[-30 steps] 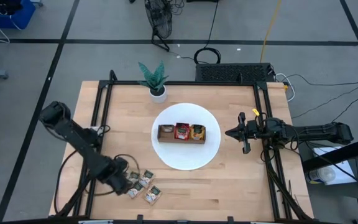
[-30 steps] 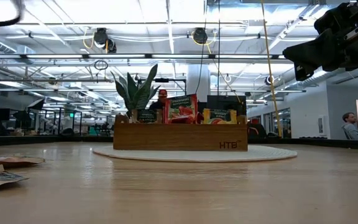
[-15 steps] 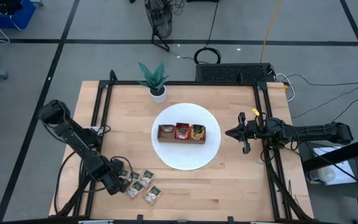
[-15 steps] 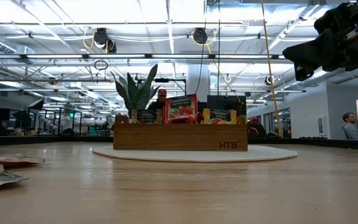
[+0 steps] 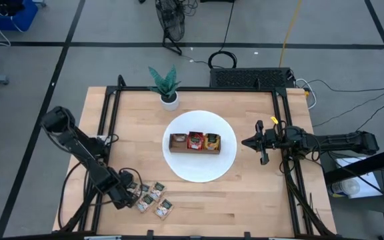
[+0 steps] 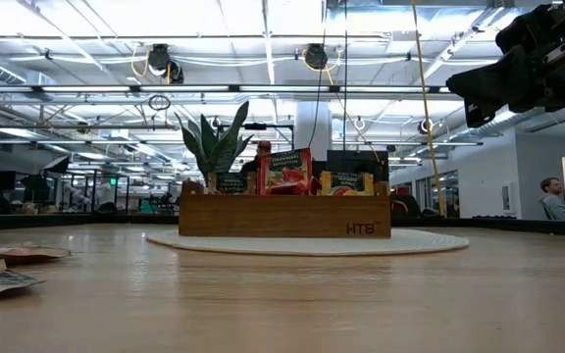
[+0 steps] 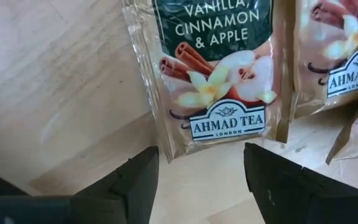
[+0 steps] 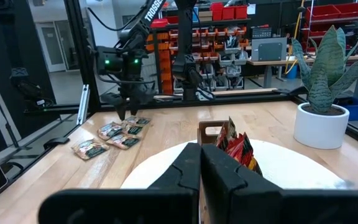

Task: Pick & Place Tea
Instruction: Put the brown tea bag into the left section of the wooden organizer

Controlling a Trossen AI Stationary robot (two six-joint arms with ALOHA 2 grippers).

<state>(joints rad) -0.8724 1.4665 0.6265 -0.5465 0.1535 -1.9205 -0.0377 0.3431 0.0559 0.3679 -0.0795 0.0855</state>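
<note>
While open, left hand (image 7: 197, 180) overhangs tea sachet (image 7: 213, 68).

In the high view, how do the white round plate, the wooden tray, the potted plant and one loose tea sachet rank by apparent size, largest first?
1. White round plate, clearly the largest.
2. Wooden tray, which sits on the plate.
3. Potted plant; its leaf spread looks close to the tray's, so these two are unsure.
4. One loose tea sachet, the smallest.

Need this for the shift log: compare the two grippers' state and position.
The left gripper stands open at the table's near left, beside the loose beige tea sachets; the right gripper is shut, near the right edge beside the white plate. The left points down at a sachet; the right lies level. Both hold nothing.
</note>
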